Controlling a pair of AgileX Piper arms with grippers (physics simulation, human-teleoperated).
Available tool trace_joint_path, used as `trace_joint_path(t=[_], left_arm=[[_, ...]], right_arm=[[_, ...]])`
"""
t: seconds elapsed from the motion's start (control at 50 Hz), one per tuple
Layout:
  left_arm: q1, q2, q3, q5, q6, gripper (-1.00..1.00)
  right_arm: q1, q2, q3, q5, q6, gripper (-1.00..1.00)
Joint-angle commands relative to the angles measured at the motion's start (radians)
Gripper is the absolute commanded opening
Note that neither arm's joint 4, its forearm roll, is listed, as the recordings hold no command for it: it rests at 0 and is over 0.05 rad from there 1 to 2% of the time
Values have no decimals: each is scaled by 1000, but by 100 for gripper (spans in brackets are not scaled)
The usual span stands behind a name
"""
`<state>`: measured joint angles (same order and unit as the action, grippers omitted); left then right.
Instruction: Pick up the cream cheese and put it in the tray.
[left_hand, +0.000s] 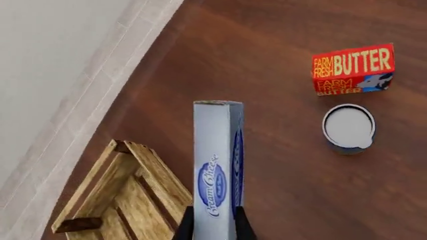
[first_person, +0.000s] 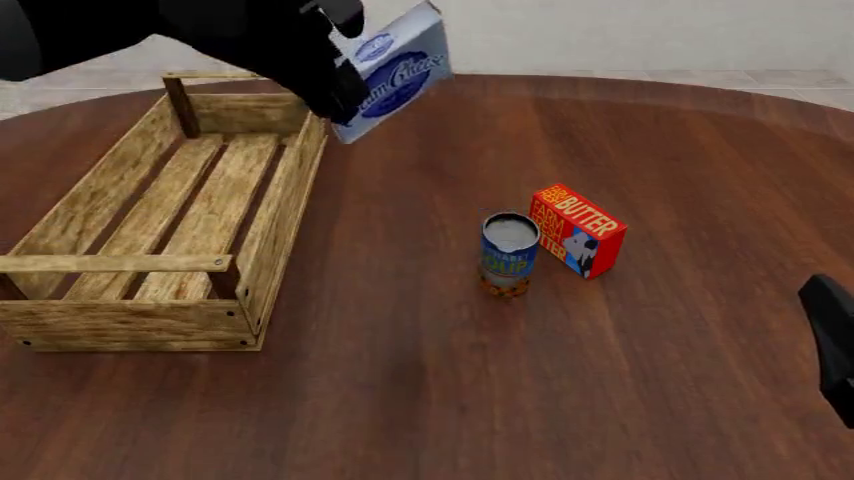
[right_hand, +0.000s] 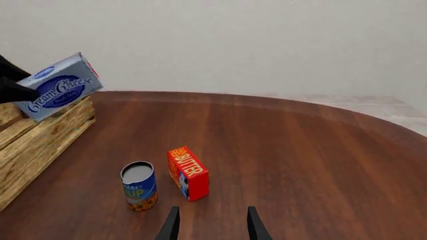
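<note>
My left gripper (first_person: 342, 78) is shut on the cream cheese (first_person: 396, 68), a white and pale-blue box with a dark blue oval logo. It holds the box tilted in the air, over the table just beside the far right corner of the tray (first_person: 284, 205). In the left wrist view the cream cheese (left_hand: 218, 165) stands out from between the fingers (left_hand: 184, 226), with the tray (left_hand: 127, 192) below and to one side. The tray is an open crate of light slats with nothing in it. My right gripper (right_hand: 212, 227) is open and low over the table, near the right edge, holding nothing.
A blue soup can (first_person: 509, 255) stands upright in the middle of the table, and a red-orange BUTTER box (first_person: 577, 228) stands right beside it. Both are right of the tray and ahead of the right gripper. The round table's far edge meets a pale floor.
</note>
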<state>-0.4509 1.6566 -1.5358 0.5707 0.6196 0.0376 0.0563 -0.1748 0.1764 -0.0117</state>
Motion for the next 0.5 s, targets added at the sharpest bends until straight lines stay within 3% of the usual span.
trace_joint_path(t=[0.02, 0.06, 0.18, 0.24, 0.5], left_arm=[[178, 95, -191, 72, -214, -100], [191, 90, -168, 60, -208, -100], [285, 130, -212, 66, -298, -100], [309, 138, -204, 63, -308, -100], [394, 143, -89, -14, -278, -100]], right_arm=[[0, -6, 4, -1, -4, 100], [-1, -8, 4, 1, -6, 100], [3, -10, 9, -3, -4, 100], [2, -9, 11, -5, -4, 100], [3, -3, 21, -17, -10, 100]])
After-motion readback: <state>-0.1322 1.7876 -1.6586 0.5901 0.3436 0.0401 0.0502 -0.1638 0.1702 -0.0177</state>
